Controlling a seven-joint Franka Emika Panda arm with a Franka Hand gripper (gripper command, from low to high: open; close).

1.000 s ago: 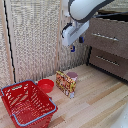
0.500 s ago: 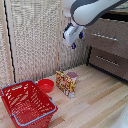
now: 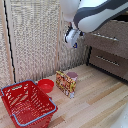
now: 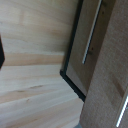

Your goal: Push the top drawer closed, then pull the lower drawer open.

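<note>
The gripper (image 3: 73, 40) hangs in the air by the cabinet's near corner, touching nothing; its fingers stand wide apart. Just to the exterior view's right, the top drawer (image 3: 111, 39) juts a little from the dark cabinet, its silver bar handle (image 3: 102, 36) showing. The lower drawer (image 3: 108, 62) sits beneath it. On the wooden floor (image 3: 95, 100) stand a printed box (image 3: 65, 83), its writing too blurred to read, a red bowl (image 3: 46, 85) and a red basket (image 3: 26, 104), nothing visible inside. Bare floor lies before the drawers.
</note>
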